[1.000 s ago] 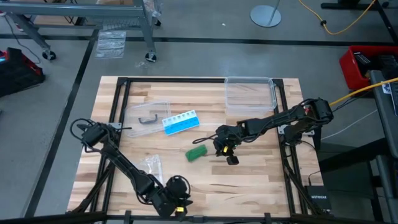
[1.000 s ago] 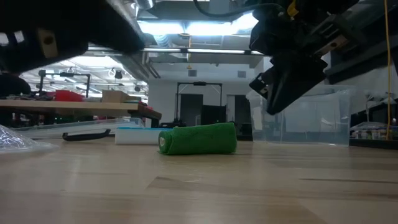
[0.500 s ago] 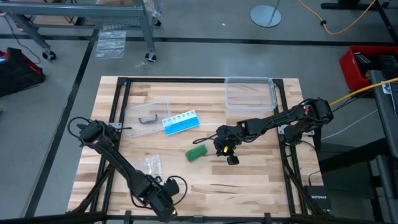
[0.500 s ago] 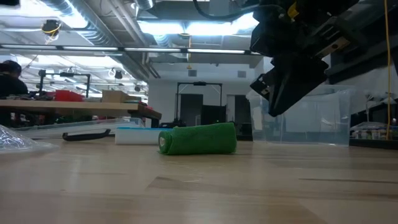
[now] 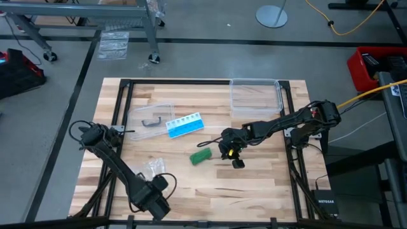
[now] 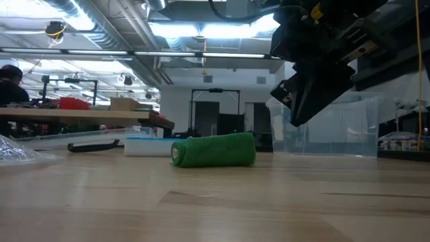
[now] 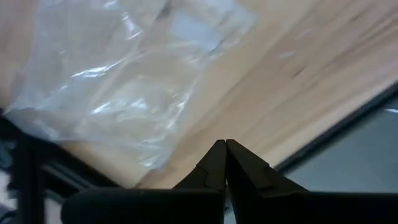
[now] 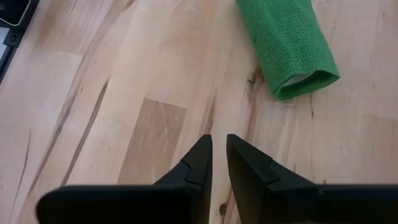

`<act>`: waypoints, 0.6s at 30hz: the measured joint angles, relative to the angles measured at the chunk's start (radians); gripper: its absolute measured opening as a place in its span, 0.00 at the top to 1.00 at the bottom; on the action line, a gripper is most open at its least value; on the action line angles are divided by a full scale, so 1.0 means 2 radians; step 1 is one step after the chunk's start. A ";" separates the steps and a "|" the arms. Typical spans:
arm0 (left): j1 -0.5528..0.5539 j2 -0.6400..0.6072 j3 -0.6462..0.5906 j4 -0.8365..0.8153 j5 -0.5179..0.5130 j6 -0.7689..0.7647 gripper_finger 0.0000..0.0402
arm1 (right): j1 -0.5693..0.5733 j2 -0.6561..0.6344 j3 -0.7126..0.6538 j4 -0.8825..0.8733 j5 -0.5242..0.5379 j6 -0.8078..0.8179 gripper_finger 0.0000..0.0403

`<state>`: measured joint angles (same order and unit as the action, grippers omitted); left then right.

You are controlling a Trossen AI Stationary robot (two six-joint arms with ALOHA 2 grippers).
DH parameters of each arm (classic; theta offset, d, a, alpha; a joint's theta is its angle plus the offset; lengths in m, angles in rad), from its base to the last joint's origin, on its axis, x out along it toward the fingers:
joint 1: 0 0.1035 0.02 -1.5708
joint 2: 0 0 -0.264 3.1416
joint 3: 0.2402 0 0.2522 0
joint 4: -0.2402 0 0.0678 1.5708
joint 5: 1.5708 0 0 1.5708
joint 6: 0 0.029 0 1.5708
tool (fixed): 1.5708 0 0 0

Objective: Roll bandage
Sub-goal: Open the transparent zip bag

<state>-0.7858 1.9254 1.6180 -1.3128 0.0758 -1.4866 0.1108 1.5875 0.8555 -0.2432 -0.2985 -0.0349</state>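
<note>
The green bandage [image 5: 201,156] lies on its side as a rolled-up cylinder in the middle of the wooden table [image 5: 254,191]; it also shows in the low view [image 6: 213,150] and the right wrist view [image 8: 289,43]. My right gripper [image 5: 237,163] hangs a little to the roll's right, slanting down, its fingers [image 8: 219,140] a narrow gap apart with nothing between them. My left gripper [image 5: 158,191] stands shut [image 7: 224,143] near the table's near left corner. It points down above a small clear plastic bag [image 7: 124,87].
A blue and white pill organizer [image 5: 185,125] and a clear plastic lid with a dark piece [image 5: 151,119] on it lie at the far left. A clear plastic box [image 5: 255,95] stands at the far right. The small clear bag [image 5: 154,168] lies near left. A person [image 6: 10,84] is in the room behind.
My left gripper has moved along the near edge toward the table's left, risen, and tipped to point down. The bandage and my right gripper have kept still.
</note>
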 joint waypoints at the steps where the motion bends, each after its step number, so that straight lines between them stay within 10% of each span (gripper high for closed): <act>1: -0.004 0.002 0.000 -0.007 0.000 0.001 1.00 | 0.000 0.000 0.000 0.000 0.000 0.000 0.87; 18: -0.006 0.059 0.000 0.020 0.009 0.015 0.93 | 0.000 0.000 0.000 0.000 0.010 0.000 0.87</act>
<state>-0.7971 2.0434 1.6173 -1.2737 0.0947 -1.4560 0.1112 1.5875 0.8555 -0.2431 -0.2794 -0.0351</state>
